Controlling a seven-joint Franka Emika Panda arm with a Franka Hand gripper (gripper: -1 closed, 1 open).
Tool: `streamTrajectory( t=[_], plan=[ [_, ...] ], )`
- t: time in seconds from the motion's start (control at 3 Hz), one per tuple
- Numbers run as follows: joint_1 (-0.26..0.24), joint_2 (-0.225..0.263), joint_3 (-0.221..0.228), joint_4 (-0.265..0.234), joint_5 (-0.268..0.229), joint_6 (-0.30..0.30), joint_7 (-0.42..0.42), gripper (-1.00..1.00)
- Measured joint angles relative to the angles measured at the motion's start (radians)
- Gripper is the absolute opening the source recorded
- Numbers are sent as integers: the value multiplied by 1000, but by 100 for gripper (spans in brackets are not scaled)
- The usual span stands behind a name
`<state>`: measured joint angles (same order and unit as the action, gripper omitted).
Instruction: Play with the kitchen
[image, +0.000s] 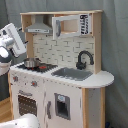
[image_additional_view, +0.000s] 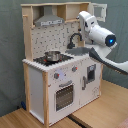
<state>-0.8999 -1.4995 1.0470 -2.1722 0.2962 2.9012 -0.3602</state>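
Note:
The kitchen (image: 60, 90) (image_additional_view: 55, 80) is a white and light-wood toy with a grey hood (image: 39, 27), a dotted backsplash, a black faucet (image: 84, 59) over a grey sink (image: 75, 74), and a windowed oven door (image_additional_view: 64, 95). A small metal pot (image: 31, 63) (image_additional_view: 51, 55) sits on the stovetop. My white arm (image: 12, 42) hangs in front of the kitchen, at the first exterior view's left. Its end (image_additional_view: 85, 19) points toward the upper shelf, apart from the wood. The gripper touches nothing that I can see.
The upper cabinet door (image: 70, 25) stands ajar beside the hood. Knobs (image_additional_view: 64, 75) line the front below the stove. The kitchen stands on a wooden floor (image_additional_view: 95, 112) before a grey curtain (image: 115, 45). A white rounded shape (image: 22, 122) fills the first exterior view's bottom left corner.

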Motion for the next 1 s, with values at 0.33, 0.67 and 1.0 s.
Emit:
streamTrajectory(
  t=[0.33, 0.67, 1.0],
  plan=[
    [66, -14, 58, -34, -30, 21, -23, 100],
    [128, -23, 104, -97, -65, 67, -32, 100],
    [179, -24, 135, -157, -99, 118, -42, 100]
  ],
)
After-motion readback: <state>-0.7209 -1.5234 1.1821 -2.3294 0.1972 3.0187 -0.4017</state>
